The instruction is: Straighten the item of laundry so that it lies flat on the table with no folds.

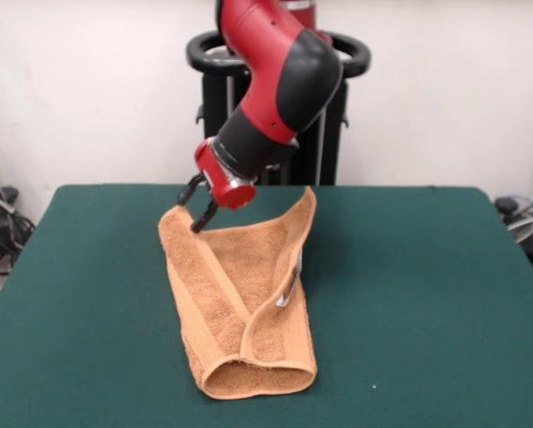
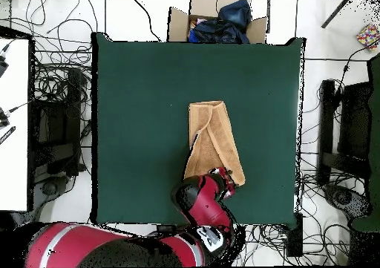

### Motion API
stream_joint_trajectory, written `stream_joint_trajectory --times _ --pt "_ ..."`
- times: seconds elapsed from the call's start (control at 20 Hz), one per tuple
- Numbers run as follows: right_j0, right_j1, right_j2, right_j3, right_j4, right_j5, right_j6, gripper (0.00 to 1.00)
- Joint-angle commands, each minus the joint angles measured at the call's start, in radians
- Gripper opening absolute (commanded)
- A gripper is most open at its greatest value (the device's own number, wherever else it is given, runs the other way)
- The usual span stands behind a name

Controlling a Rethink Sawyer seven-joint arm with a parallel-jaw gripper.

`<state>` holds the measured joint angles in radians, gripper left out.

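The orange-tan towel [image 1: 240,303] lies on the green table [image 1: 427,294], both long sides folded inward over its middle, so it forms a narrow strip running from near to far. Its far right corner [image 1: 307,201] stands up off the cloth. In the overhead view the towel [image 2: 211,139] lies at the table's [image 2: 141,116] middle. My gripper [image 1: 195,212] hangs at the towel's far left corner, touching or just above its edge. In the overhead view the gripper [image 2: 223,179] sits over the towel's end nearest the robot's base.
The robot's black pedestal [image 1: 275,98] stands behind the far edge. An open cardboard box [image 2: 217,24] with dark cloth sits beyond the table's opposite edge. Cables [image 2: 56,87] cover the floor on both sides.
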<state>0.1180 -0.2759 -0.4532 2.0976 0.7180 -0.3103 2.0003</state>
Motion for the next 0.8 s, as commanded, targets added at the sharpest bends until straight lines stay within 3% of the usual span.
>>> stream_joint_trajectory --times 0.05,0.35,0.65,0.8 --pt "0.025 -0.01 0.106 -0.099 0.058 0.105 0.19 1.0" --pt "-0.005 -0.047 0.132 -0.094 0.024 0.21 0.166 1.0" --pt "-0.051 -0.041 0.171 -0.097 -0.021 0.147 0.187 1.0" --pt "-0.079 -0.056 0.195 -0.091 -0.04 0.174 0.171 1.0"
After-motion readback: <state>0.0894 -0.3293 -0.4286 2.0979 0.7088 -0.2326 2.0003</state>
